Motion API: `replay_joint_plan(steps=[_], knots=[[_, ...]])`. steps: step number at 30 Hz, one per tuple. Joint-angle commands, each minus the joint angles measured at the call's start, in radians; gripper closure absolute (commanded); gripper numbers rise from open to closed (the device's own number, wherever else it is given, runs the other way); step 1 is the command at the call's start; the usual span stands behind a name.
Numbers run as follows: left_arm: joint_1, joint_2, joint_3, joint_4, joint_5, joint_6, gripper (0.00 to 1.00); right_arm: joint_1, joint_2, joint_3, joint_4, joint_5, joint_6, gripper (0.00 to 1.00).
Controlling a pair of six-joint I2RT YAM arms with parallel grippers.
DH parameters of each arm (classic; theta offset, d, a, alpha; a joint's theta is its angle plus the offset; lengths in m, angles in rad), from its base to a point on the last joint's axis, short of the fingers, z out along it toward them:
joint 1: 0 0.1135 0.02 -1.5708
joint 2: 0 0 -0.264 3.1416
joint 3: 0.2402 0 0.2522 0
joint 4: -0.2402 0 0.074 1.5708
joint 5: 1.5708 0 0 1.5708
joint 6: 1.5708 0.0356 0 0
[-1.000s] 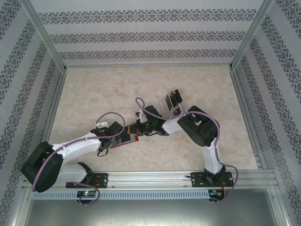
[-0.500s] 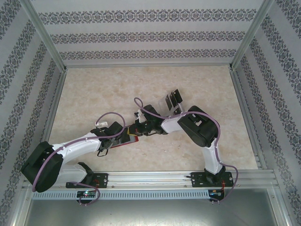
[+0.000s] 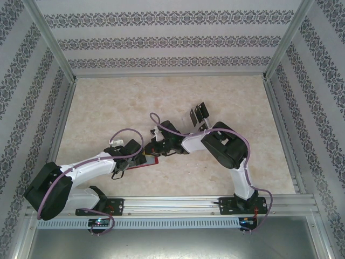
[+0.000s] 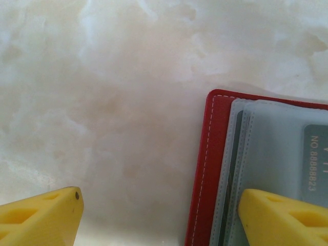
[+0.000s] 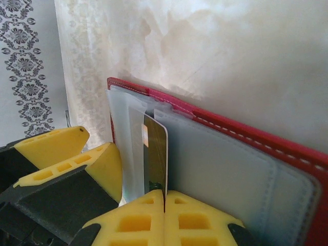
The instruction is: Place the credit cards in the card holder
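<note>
- In the top view, the walls [image 3: 32, 65] have grey flower stripes on white paper, and shiny metal posts [image 3: 51, 40] stand in the corners.
- The table [image 3: 108, 108] is pale and creamy, like marble with soft brown clouds in it.
- The left arm [image 3: 86, 167] reaches from the lower left toward the middle of the frame.
- The left gripper [image 3: 141, 157] sits just left of middle, low over the red card holder [image 3: 153, 161].
- The right gripper [image 3: 156, 148] meets the card holder from the right side.
- A little up and to the right, dark credit cards [image 3: 198, 114] stand on edge on the table.
- The right arm [image 3: 223, 145] bends over from the lower right, and a metal rail [image 3: 172, 204] runs along the bottom.
- In the left wrist view, the left gripper [image 4: 161, 205] is spread wide: one yellow finger [image 4: 41, 218] is over bare table at the lower left, and the other rests on the card holder's [image 4: 210, 169] clear sleeves [image 4: 271, 148] at the lower right.
- A grey card with numbers [image 4: 315, 164] lies inside a sleeve at the right edge.
- In the right wrist view, flower wallpaper shows at the upper left.
- The right gripper [image 5: 165, 202] is pinched tight on one credit card [image 5: 156, 154], which stands on edge between the clear sleeves of the open card holder [image 5: 246, 136].
</note>
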Motion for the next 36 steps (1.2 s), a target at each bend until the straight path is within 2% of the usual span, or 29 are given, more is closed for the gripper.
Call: replay_joint_plan(steps=[1, 6, 7, 9, 11, 14, 20, 29, 36], knots=[[-0.013, 0.024, -0.031, -0.032, 0.035, 0.002, 0.19, 0.022, 0.029, 0.018, -0.054, 0.013, -0.008, 1.00], [-0.012, 0.013, -0.025, -0.034, 0.038, -0.001, 0.19, 0.023, 0.024, 0.025, -0.074, 0.017, -0.019, 0.99], [-0.012, 0.007, -0.021, -0.036, 0.038, -0.001, 0.18, 0.023, 0.021, 0.023, -0.077, 0.019, -0.022, 0.94], [-0.012, -0.006, -0.006, -0.046, 0.031, 0.002, 0.18, 0.024, 0.010, 0.016, -0.087, 0.023, -0.031, 0.76], [-0.012, -0.016, 0.007, -0.056, 0.026, 0.002, 0.18, 0.021, -0.006, 0.006, -0.099, 0.036, -0.038, 0.62], [-0.012, -0.036, 0.026, -0.066, 0.019, 0.005, 0.18, 0.014, -0.037, -0.017, -0.114, 0.055, -0.050, 0.52], [-0.012, -0.068, 0.062, -0.087, 0.009, 0.022, 0.17, -0.005, -0.081, -0.074, -0.143, 0.088, -0.069, 0.46], [-0.012, -0.080, 0.084, -0.094, 0.004, 0.051, 0.17, -0.041, -0.099, -0.143, -0.197, 0.141, -0.083, 0.46], [-0.011, -0.051, 0.090, -0.038, 0.038, 0.105, 0.17, -0.090, -0.162, -0.171, -0.296, 0.175, -0.144, 0.46]])
